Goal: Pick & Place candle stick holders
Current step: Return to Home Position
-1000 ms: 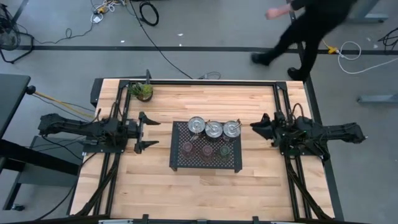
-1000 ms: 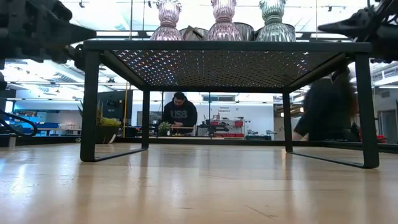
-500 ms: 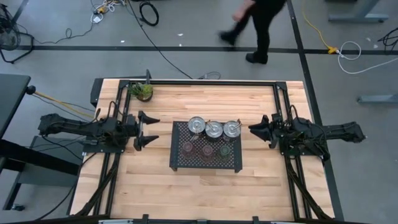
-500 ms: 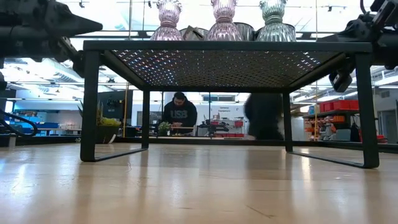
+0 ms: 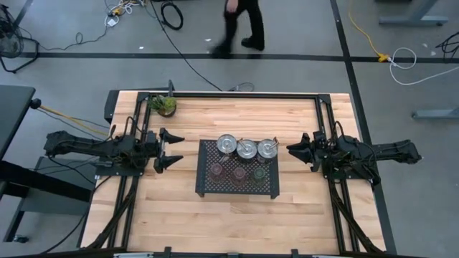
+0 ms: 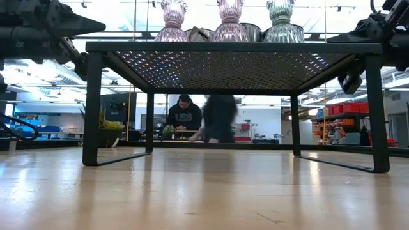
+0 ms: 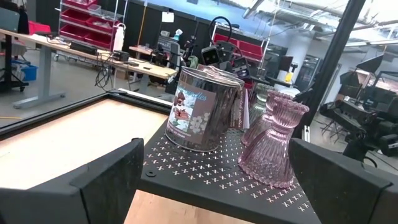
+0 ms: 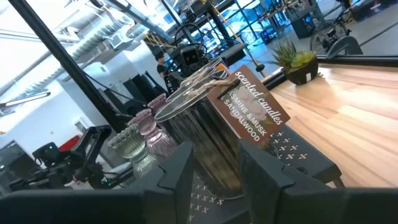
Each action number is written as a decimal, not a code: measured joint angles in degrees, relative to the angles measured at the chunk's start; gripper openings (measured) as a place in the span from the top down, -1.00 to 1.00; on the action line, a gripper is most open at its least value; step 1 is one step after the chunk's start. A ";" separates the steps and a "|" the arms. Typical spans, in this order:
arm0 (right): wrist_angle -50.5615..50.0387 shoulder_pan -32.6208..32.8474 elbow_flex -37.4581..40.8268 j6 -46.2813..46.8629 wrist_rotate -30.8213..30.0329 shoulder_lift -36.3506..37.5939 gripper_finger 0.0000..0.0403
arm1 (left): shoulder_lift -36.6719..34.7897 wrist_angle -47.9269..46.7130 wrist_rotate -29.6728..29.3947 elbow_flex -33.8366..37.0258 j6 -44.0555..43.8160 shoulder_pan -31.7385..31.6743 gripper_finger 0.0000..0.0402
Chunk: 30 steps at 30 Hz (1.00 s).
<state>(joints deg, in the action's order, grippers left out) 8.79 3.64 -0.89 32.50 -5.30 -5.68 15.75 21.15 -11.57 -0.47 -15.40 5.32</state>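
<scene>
Three shiny silver holders (image 5: 247, 148) stand in the far row on the black mesh tray (image 5: 203, 190), and three tinted glass holders (image 5: 238, 173) in the near row. The low view shows the glass ones (image 6: 230, 14) upright on the tray top. My left gripper (image 5: 172, 149) is open and empty, level, left of the tray; its wrist view (image 7: 214, 152) faces a silver holder (image 7: 202, 109) and a pink glass one (image 7: 277, 140). My right gripper (image 5: 291, 148) is right of the tray, empty, fingers a narrow gap apart (image 8: 216, 152), facing a labelled silver holder (image 8: 208, 124).
A small green plant (image 5: 165, 105) stands at the table's far left corner. The tray stands on legs (image 6: 92, 108), with open room under it. Bare wood lies near and far of the tray. A person (image 5: 240, 25) walks on the floor beyond the table.
My left gripper has turned a little at its wrist, then held still. My right gripper has moved down a little beside the tray, then held still. The holders have not moved. The person beyond the table has walked from right to left.
</scene>
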 joint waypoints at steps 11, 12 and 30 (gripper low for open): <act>0.03 -0.13 0.00 -12.26 -1.48 0.01 0.39 | 0.00 0.00 0.02 0.00 0.02 0.00 -0.99; 0.03 -0.12 0.00 -15.33 -2.21 0.01 0.39 | 0.00 0.01 0.02 0.00 -0.01 0.00 -0.99; -0.01 -0.11 0.00 -19.51 -3.28 0.01 0.39 | 0.00 0.00 0.02 0.02 0.06 0.00 -0.99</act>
<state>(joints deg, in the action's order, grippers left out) 8.78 3.53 -0.89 12.99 -8.58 -5.67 15.75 21.15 -11.55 -0.45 -15.33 5.32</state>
